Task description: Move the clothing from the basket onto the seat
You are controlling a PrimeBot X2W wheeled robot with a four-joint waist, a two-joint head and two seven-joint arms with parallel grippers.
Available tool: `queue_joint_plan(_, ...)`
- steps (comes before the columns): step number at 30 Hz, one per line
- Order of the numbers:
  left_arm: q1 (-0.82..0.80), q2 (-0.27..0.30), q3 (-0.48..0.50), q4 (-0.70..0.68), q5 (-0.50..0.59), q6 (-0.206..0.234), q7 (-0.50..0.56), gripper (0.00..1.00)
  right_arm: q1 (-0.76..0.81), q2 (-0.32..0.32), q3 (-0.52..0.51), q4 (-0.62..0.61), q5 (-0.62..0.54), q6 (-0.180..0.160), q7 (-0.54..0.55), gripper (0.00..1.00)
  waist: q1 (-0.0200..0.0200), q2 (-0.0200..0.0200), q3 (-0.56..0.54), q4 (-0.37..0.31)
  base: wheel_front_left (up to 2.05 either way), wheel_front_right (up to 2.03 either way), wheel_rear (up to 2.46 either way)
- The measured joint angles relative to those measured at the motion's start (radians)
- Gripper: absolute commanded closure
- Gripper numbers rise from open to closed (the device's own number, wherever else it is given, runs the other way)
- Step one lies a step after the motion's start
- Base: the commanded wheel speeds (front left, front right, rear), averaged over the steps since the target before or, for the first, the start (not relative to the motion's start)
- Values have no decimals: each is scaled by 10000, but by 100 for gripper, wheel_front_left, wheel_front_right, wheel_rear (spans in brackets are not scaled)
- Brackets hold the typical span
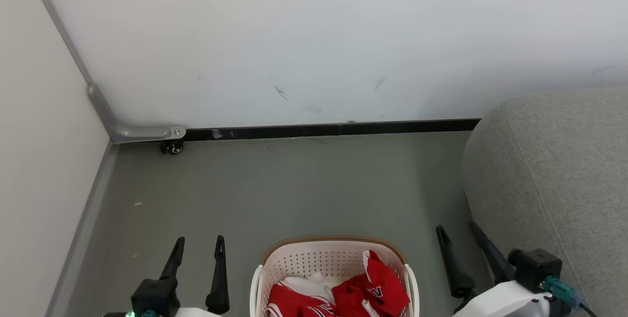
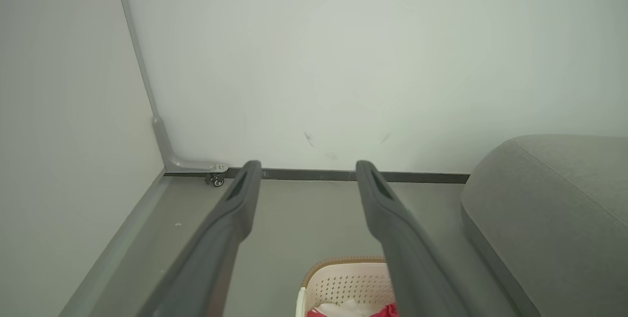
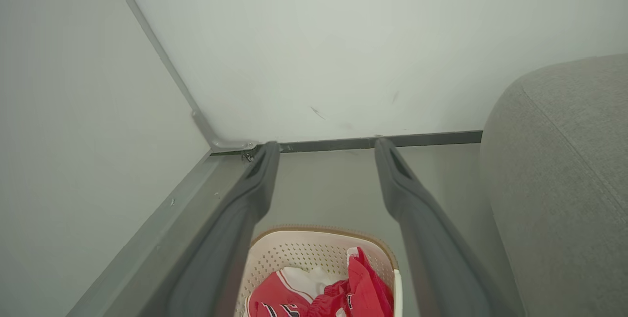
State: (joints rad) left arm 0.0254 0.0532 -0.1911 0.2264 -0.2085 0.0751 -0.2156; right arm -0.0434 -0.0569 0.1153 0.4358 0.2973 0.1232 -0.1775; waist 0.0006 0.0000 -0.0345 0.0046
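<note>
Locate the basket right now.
Head view, bottom centre: the basket, clothing inside, stands on the floor, with the seat to its right.

Staged home corner, white partitions [image 1: 314, 37] on castor [image 1: 173, 147], grey floor [image 1: 294, 184], upholstered seat [image 1: 554, 170]

Pretty plain corner of a room. The back wall [image 1: 314, 37] is white-ish with a couple of dark scuff marks [image 1: 281, 92] low down, and a black baseboard [image 1: 333, 129] runs along its bottom edge. The left side wall [image 1: 39, 160] looks a bit creamier. A grey metal trim [image 1: 100, 106] runs down the corner where they meet and bends into a flat bracket [image 1: 147, 133], with a small black caster [image 1: 174, 147] just under it. The floor [image 1: 294, 184] is a dull grey-green with a few pale specks [image 1: 138, 203] near the left wall. The only furniture is a light grey fabric seat [image 1: 554, 170] on the right, its rounded corner close to the back wall. The light is soft and even.
</note>
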Motion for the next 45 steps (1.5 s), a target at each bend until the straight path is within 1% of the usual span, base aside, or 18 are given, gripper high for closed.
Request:
queue_joint_plan(9, 149, 4, -132, 255, 1151, 318, -314, 0, -2, 19, 132, 278, -1327, 2, -159, 0, 0, 0, -59, 0, 0, 0, 0)
queue_joint_plan(31, 131, -10, 59, 596, 807, 581, -314, 0, -33, 59, -201, 447, -1384, 2, -161, 0, -2, 0, -42, -9, 0, 0, 0)
queue_joint_plan(45, 81, -13, 71, 610, 798, 585, -314, 0, -33, 65, -222, 474, -1127, 2, -194, 0, -2, 0, -49, -33, 0, 0, 0)
